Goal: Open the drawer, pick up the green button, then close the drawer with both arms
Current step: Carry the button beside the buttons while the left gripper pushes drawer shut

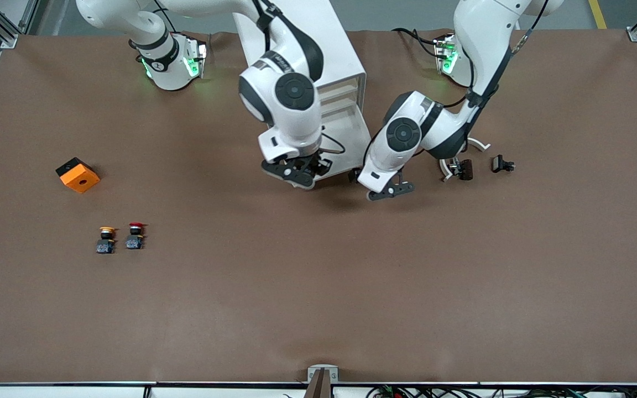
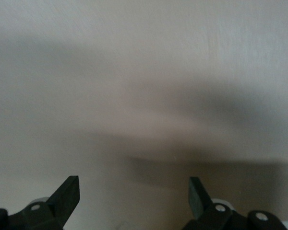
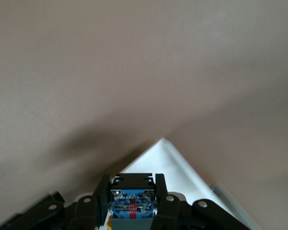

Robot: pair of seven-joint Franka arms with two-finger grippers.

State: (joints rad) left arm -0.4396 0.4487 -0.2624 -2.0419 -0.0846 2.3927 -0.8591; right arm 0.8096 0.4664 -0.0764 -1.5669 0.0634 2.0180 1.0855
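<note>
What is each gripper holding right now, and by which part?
The right gripper clamps a small push button by the sides of its blue-grey base, over the white cabinet's front corner. The left gripper is open and holds nothing.

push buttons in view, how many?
3. Yellow button and red button side by side toward the right arm's end; third button, cap hidden, in the right hand by the cabinet, which may hide more.
</note>
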